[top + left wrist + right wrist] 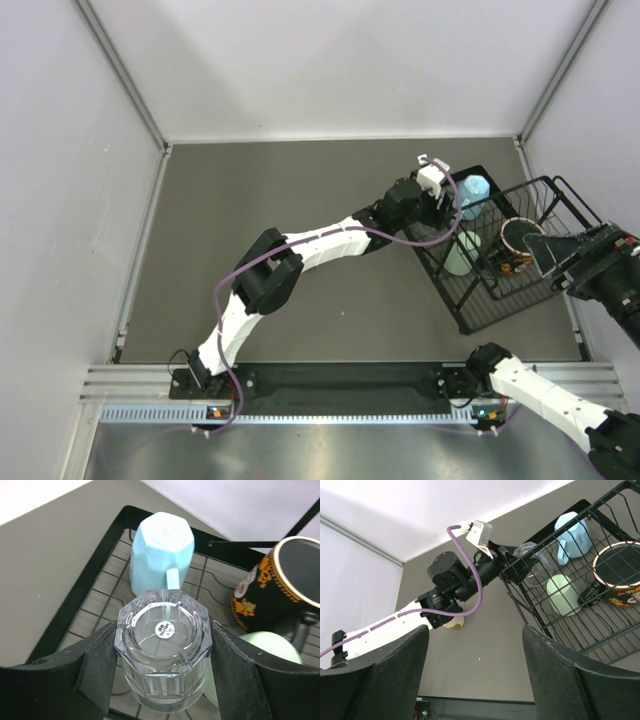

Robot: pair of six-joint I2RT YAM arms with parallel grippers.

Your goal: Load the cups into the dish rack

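My left gripper (pixel 162 652) is shut on the clear ribbed cup (pixel 162 630), held upside down between both pads over the floor of the black wire dish rack (pixel 100 565). Just beyond it, a light blue mug (pixel 162 550) stands upside down in the rack. A dark mug (pixel 280 585) with gold ornament is at the right, and the mint green tumbler (pixel 272 647) lies below it. From above, the left gripper (pixel 447 200) reaches over the rack's (pixel 440 272) left rim. My right gripper (pixel 548 256) hovers at the rack's right side, open and holding nothing (pixel 475 675).
A small pale amber round thing (pixel 454 622) stands on the grey table, partly hidden under the left arm (pixel 445 582). The rack's raised basket section (pixel 560 200) is beside the right gripper. White walls enclose the table on three sides.
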